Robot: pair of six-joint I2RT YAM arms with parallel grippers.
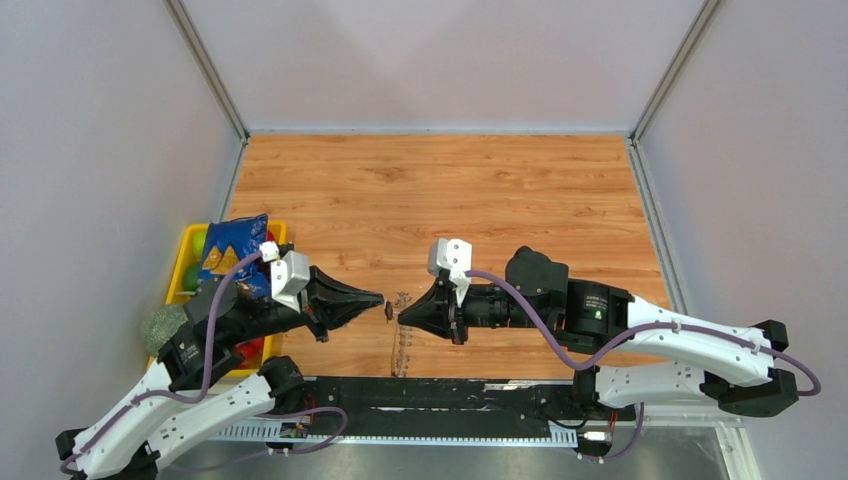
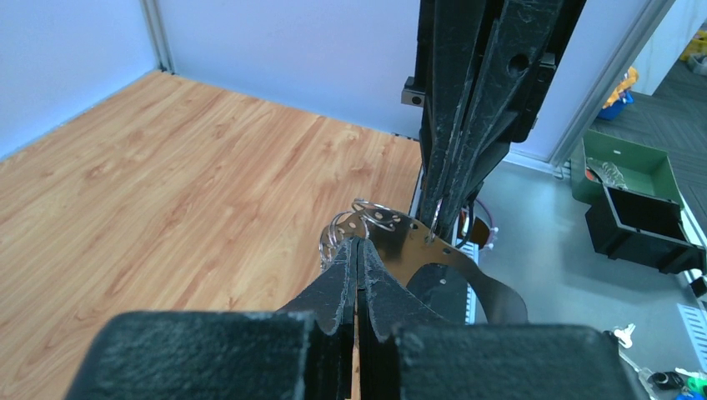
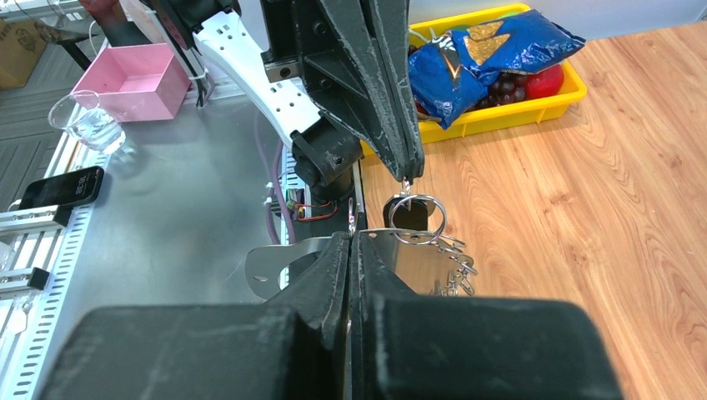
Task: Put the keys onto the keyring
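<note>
Right pincer (image 3: 351,239) is fully closed, clamping keyring (image 3: 407,262): a thin grey metal band fringed with small rings. Left pincer (image 3: 408,173), closed, pinches black-headed key (image 3: 407,219).

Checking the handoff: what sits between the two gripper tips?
A black-headed key, dangling from the shut left gripper beside the right gripper; the top view shows it.
</note>
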